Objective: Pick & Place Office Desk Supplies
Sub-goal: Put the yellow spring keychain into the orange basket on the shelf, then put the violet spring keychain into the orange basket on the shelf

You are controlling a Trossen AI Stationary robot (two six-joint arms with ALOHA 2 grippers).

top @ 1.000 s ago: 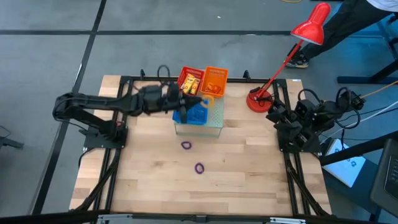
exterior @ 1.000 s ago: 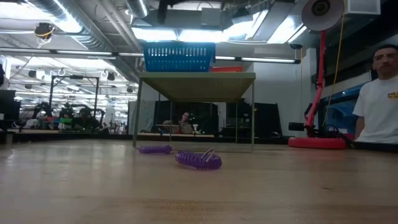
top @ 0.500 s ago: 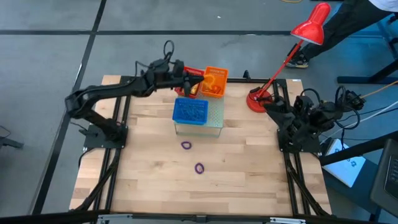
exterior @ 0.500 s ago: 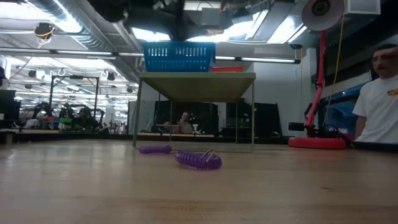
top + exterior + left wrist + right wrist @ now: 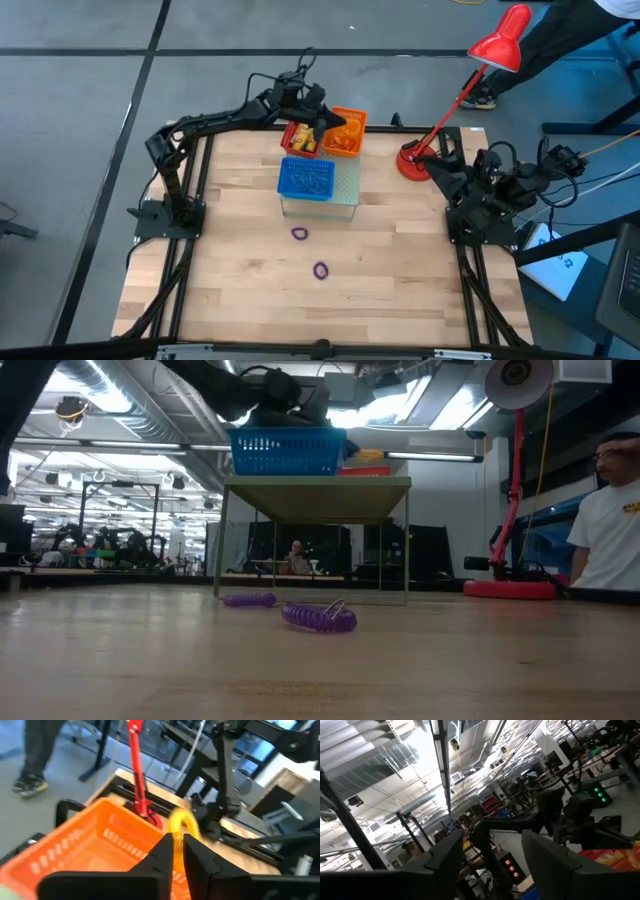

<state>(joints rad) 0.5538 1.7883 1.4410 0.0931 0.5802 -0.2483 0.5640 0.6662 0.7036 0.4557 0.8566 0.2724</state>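
Note:
My left gripper (image 5: 328, 122) reaches to the table's far side and hangs above the orange mesh basket (image 5: 350, 128), shut on an orange-yellow loop (image 5: 181, 820). In the left wrist view the basket (image 5: 90, 850) lies just below the fingers. Two purple loops (image 5: 300, 233) (image 5: 320, 270) lie flat on the wooden tabletop, also seen in the low view (image 5: 250, 600) (image 5: 320, 617). My right gripper (image 5: 490, 840) waits folded back at the table's right edge (image 5: 447, 175), open and pointing up into the room. My left gripper pinches the orange-yellow loop at its lower part (image 5: 177, 836) between the two fingers. The loop's curved top stands out past the fingertips. It is lifted clear, above the orange basket.
A red basket (image 5: 303, 136) with yellow items sits beside the orange one. A blue basket (image 5: 305, 178) stands on a small raised shelf (image 5: 342, 192). A red desk lamp (image 5: 412, 160) stands at the far right. A person (image 5: 610, 510) is beyond the right edge.
My left gripper has swung from over the blue basket toward the table's far edge and then rightward. It has carried the orange-yellow loop past the red basket to above the orange basket. The purple loops have stayed in place.

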